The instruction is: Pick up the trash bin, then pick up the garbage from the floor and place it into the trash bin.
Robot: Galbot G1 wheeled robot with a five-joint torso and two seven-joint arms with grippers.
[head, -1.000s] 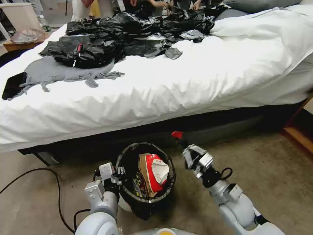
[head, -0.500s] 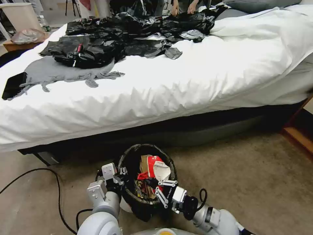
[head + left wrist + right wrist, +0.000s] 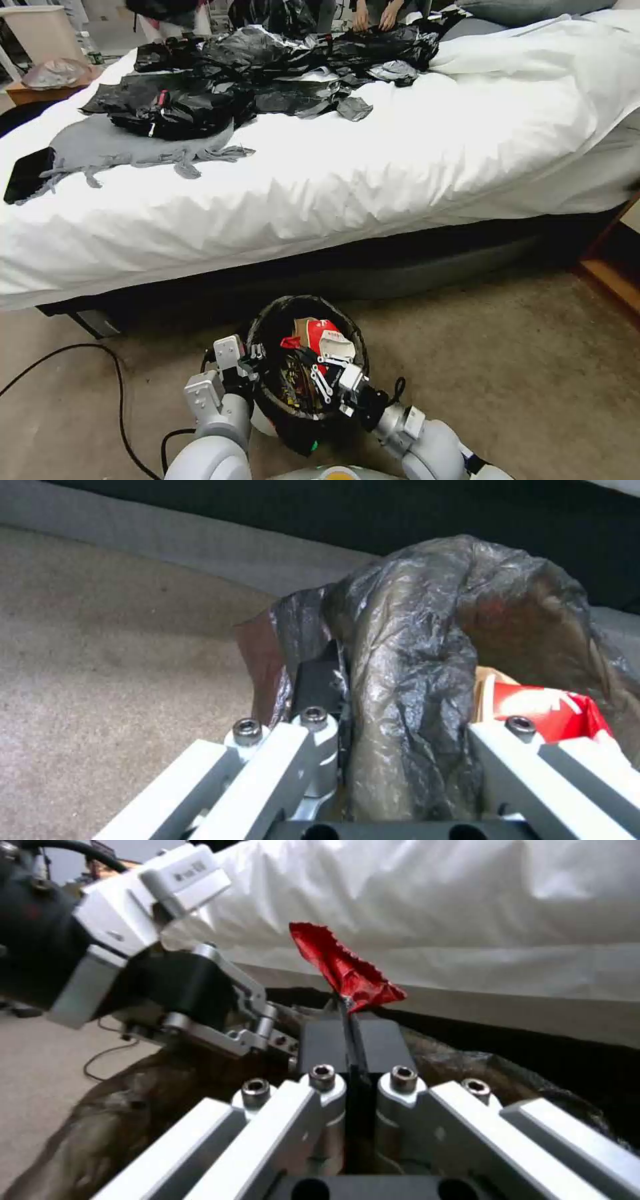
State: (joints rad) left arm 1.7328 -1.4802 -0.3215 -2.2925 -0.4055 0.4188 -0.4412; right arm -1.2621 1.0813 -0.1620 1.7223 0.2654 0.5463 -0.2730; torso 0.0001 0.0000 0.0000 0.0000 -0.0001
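While my left gripper pinches the bag-lined white bin, my right gripper, seemingly over it, clamps a red wrapper scrap; I'd release well inside.

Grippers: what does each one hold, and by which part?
Left gripper grips the trash bin by its bag-lined rim. Right gripper pinches a red wrapper by its lower end.

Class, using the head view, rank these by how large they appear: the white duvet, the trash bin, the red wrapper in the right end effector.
1. White duvet, by far the largest.
2. Trash bin.
3. Red wrapper, smallest, pinched in the right end effector over the bin.
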